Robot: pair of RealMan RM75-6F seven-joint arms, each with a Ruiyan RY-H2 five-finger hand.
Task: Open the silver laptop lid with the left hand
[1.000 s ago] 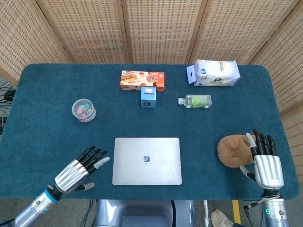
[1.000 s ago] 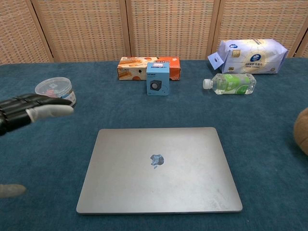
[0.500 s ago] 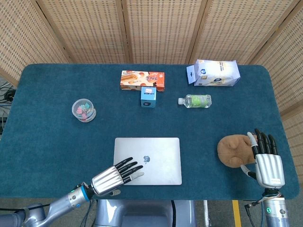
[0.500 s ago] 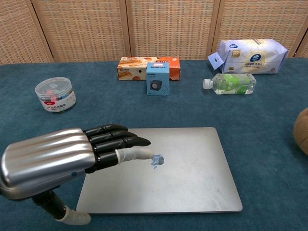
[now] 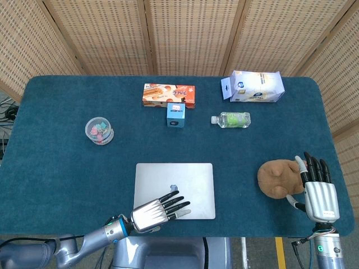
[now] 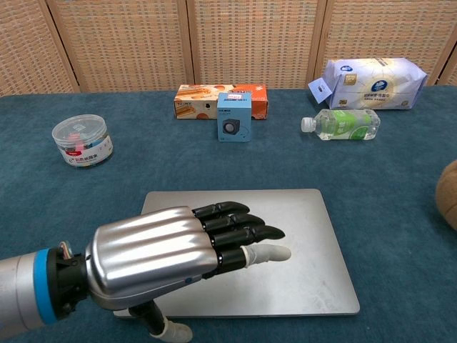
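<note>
The silver laptop [image 5: 175, 180] [image 6: 300, 236] lies shut and flat near the table's front edge. My left hand [image 5: 160, 208] [image 6: 178, 254] hovers over the lid's front part, palm down, fingers straight and apart, holding nothing. Its thumb hangs below the laptop's front edge in the chest view. The fingers do not touch the lid. My right hand [image 5: 317, 185] hovers over the front right of the table, fingers extended, just beside a brown plush toy [image 5: 277, 178].
A clear tub of clips [image 5: 99, 130] [image 6: 83, 140] stands at the left. At the back are a snack box [image 5: 169, 96], a small blue box [image 5: 176, 114], a lying water bottle [image 5: 231, 119] and a white tissue pack [image 5: 253, 86]. A wicker screen rises behind the table.
My left hand has swung from the table's left side rightward over the laptop lid and keeps sliding right along its front part. The right hand has barely moved.
</note>
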